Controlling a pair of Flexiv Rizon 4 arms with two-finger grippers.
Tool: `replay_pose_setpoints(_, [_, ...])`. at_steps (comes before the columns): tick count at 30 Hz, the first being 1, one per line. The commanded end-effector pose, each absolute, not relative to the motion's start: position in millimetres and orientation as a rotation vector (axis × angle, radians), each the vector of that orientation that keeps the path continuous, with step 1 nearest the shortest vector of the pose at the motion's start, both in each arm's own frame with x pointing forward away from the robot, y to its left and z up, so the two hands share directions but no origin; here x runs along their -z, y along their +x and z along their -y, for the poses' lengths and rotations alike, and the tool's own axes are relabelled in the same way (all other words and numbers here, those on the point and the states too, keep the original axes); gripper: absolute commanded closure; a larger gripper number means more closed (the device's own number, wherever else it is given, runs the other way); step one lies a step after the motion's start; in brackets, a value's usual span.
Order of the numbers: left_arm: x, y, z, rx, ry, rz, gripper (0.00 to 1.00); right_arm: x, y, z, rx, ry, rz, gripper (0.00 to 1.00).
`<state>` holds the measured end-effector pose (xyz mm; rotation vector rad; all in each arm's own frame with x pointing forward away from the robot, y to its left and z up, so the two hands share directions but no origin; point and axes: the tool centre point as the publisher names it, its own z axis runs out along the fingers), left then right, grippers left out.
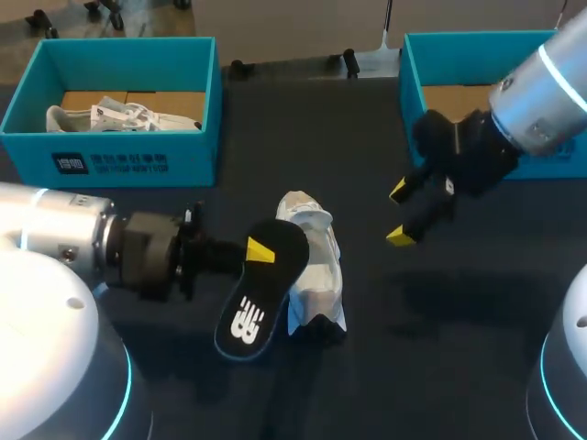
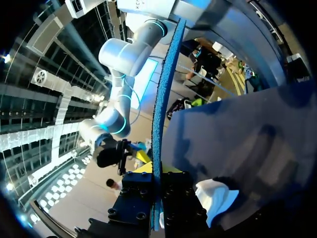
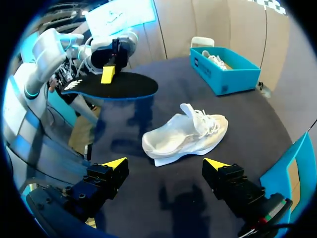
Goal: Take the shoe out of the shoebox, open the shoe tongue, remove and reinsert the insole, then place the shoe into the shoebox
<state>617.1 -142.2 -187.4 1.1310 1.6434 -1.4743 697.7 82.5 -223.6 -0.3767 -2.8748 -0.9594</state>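
Note:
A white shoe (image 1: 314,266) stands upright on the dark table, its tongue end toward the far edge. My left gripper (image 1: 261,255) is shut on the black insole (image 1: 261,298), which shows a white logo and hangs just left of the shoe, above the table. In the left wrist view the insole (image 2: 161,109) stands edge-on between the fingers of that gripper (image 2: 157,181), with the shoe (image 2: 215,198) beyond. My right gripper (image 1: 401,214) is open and holds nothing, up in the air to the right of the shoe. The right wrist view has the shoe (image 3: 185,136) ahead of its gripper (image 3: 166,163) and the insole (image 3: 116,84) beyond.
A teal shoebox (image 1: 119,156) at the back left holds another white shoe (image 1: 110,117). A second teal shoebox (image 1: 413,87) stands at the back right, behind my right arm. Bare table lies in front of and right of the shoe.

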Motion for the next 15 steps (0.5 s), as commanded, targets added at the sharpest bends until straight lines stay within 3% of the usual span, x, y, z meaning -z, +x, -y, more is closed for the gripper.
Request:
replay_pose_setpoints(1, [183,609,137,1.461,1.125,-1.649,1.00,227,693,-80,0.975,-0.385,2.880,0.00])
replay_pose_setpoints(8, [194,595,144,1.483,1.120,-1.680,1.00,230,693,-85,0.904,-0.311,2.933,0.00])
replay_pose_setpoints(15, [216,591,144,1.617,1.064,-1.740,1.00,276,690,-98,0.743,-0.250,2.948,0.00])
